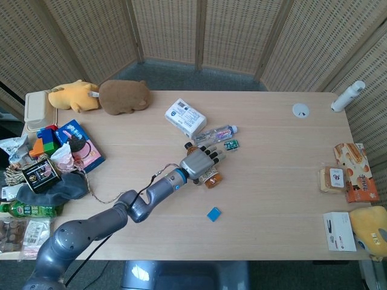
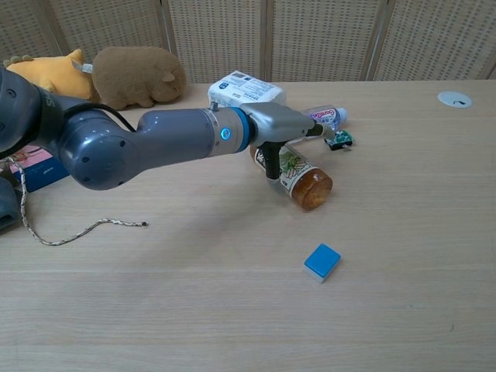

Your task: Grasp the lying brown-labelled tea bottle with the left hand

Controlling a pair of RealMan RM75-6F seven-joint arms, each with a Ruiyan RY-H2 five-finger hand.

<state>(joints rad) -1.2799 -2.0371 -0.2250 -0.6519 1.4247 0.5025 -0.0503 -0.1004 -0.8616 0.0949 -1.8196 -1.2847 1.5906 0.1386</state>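
Observation:
The brown-labelled tea bottle lies on the table, its cap toward the back left and its amber base toward the front right. My left hand is stretched out right over the bottle's middle and hides most of the label from the head view. In the chest view the left hand has its fingers held flat above the bottle, while the thumb hangs down against the bottle's near-left side. The fingers are spread and not wrapped around the bottle. My right hand shows in neither view.
A clear water bottle and a small green item lie just behind the tea bottle, with a white tissue pack further back. A blue block sits in front. A cord trails at the left, near the grey cloth.

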